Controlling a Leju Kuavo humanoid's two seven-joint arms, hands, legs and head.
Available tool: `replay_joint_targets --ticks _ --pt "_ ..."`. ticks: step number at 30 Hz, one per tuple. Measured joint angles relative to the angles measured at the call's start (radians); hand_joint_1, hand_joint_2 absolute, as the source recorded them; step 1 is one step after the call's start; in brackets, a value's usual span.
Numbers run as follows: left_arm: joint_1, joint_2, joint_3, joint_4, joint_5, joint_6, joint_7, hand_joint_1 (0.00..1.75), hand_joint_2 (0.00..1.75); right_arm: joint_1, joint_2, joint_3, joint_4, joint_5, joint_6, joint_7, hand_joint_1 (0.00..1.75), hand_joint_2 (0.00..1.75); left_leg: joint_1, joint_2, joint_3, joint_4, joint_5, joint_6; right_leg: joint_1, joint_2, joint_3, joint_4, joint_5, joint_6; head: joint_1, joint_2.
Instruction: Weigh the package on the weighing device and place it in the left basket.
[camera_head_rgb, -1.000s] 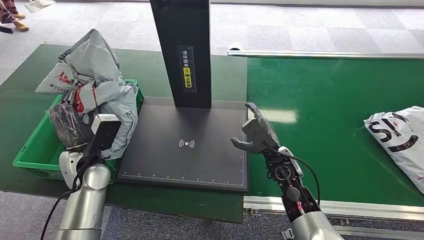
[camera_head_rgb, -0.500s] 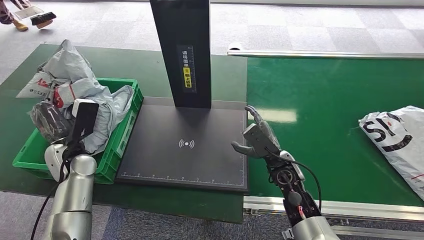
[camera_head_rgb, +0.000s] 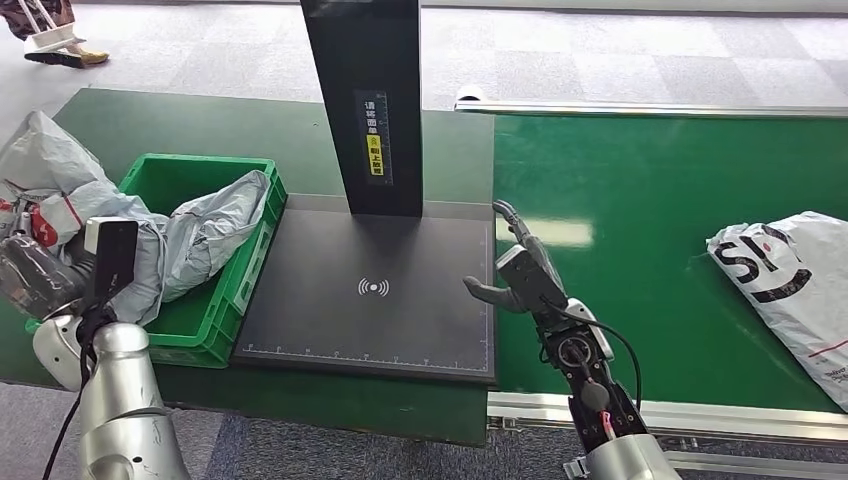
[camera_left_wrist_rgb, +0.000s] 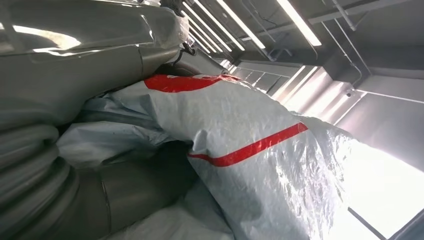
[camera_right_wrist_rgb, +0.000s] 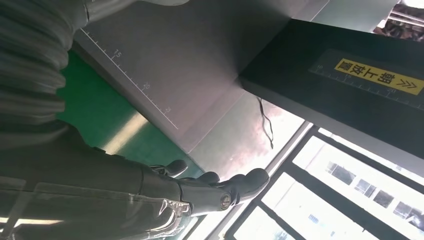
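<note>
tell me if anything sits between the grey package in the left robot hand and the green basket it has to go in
Nothing visible does. The left robot hand holds the grey package at the green basket, with one end already draped inside it. The bare part of the basket's floor shows nothing else.

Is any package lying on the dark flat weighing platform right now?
No. In the head view the dark flat weighing platform is bare, and the grey plastic package drapes over the green plastic basket.
</note>
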Motion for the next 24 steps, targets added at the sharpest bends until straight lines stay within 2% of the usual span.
replay_joint_targets --ticks 2,3,7,9,11,13,14,20,24 --pt "-0.003 -0.003 0.007 0.014 -0.013 -0.008 0.034 1.44 1.75 0.0 0.0 0.0 0.0 -0.001 0.0 0.0 0.0 1.75 0.0 0.0 0.0 0.0 0.0 0.0 0.0 0.0 0.0 0.0 0.0 0.0 0.0 0.0" --pt "-0.004 0.0 0.0 0.03 -0.021 -0.022 0.076 1.4 1.75 0.0 0.001 0.001 0.0 -0.001 0.0 0.001 0.0 1.75 0.0 -0.001 0.0 0.0 0.0 0.0 0.0 0.0 0.0 0.0 0.0 0.0 0.0 0.0" --pt "-0.006 0.039 -0.106 0.137 -0.072 -0.112 0.305 1.34 1.75 -0.004 0.002 0.001 0.0 0.003 0.007 0.001 0.0 1.75 0.0 -0.001 0.0 0.0 0.0 0.0 0.0 0.0 0.0 0.0 0.0 0.0 0.0 0.0" --pt "-0.008 0.061 -0.171 0.187 -0.1 -0.135 0.365 0.91 1.75 -0.007 0.003 0.001 0.001 0.004 0.014 0.002 0.0 1.75 0.0 -0.001 0.0 0.0 0.0 0.0 0.0 0.0 0.0 0.0 0.0 0.0 0.0 0.0" --pt "-0.012 0.079 -0.219 0.225 -0.111 -0.148 0.389 0.32 1.75 -0.009 0.004 0.002 0.002 0.005 0.016 0.002 0.0 1.75 0.0 -0.001 0.0 0.0 0.0 0.0 0.0 0.0 0.0 0.0 0.0 0.0 0.0 0.0" --pt "-0.017 0.094 -0.254 0.257 -0.109 -0.174 0.4 0.07 1.75 -0.011 0.005 0.002 0.003 0.006 0.017 0.002 0.0 1.75 0.0 -0.001 0.0 0.0 0.0 0.0 0.0 -0.001 0.0 0.0 0.0 0.0 0.0 0.0" --pt "-0.019 0.102 -0.27 0.273 -0.104 -0.193 0.402 0.01 1.75 -0.012 0.005 0.002 0.004 0.006 0.017 0.002 0.0 1.75 0.0 -0.001 0.0 0.0 0.0 0.0 0.0 -0.001 0.0 0.0 0.0 0.0 0.0 0.0" --pt "-0.03 0.141 -0.342 0.34 -0.05 -0.284 0.391 0.0 1.75 -0.017 0.006 0.002 0.005 0.011 0.03 0.008 0.0 1.75 0.0 -0.001 0.0 0.0 0.0 0.0 0.0 -0.001 0.001 0.0 0.0 0.0 0.0 0.0" --pt "-0.03 0.157 -0.36 0.355 0.023 -0.254 0.352 0.0 1.75 -0.017 0.006 0.002 0.005 0.016 0.037 0.021 0.0 1.75 0.0 -0.002 0.0 0.0 0.001 0.0 0.0 -0.001 0.001 0.0 0.0 0.0 0.0 0.0"
